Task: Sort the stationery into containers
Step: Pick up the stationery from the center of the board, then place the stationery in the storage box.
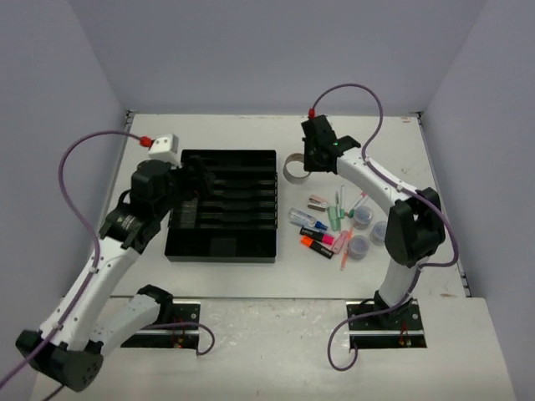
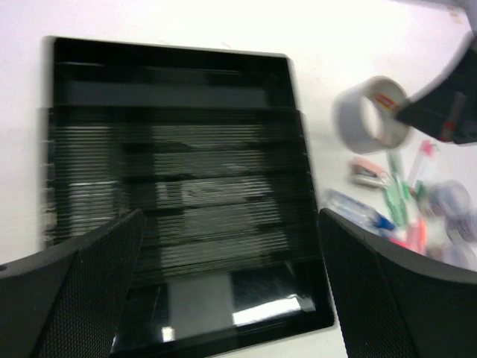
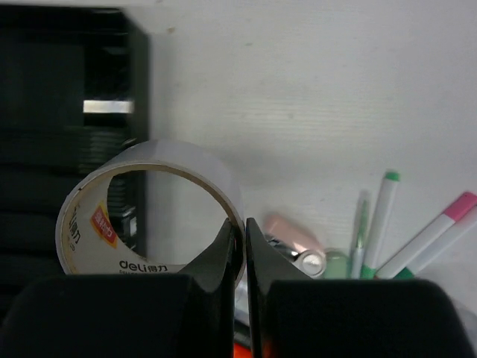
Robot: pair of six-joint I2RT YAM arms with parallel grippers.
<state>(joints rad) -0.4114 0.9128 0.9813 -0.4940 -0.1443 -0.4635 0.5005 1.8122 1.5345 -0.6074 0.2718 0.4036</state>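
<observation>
Tape roll stood on edge at the right gripper tips, thin wall pinched between pressed-together fingers (a slim hold). Advised: lift slowly, carry left of the claw to the tray, wide section.

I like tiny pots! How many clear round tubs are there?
3 tubs, right of the tray: farthest, middle one beside the right arm, nearest. Others could hide under that arm.

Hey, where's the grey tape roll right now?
In the top view the grey tape roll is on the right side of the table, just off the far right corner of the black organiser tray, its wall pinched in the right gripper.
</observation>
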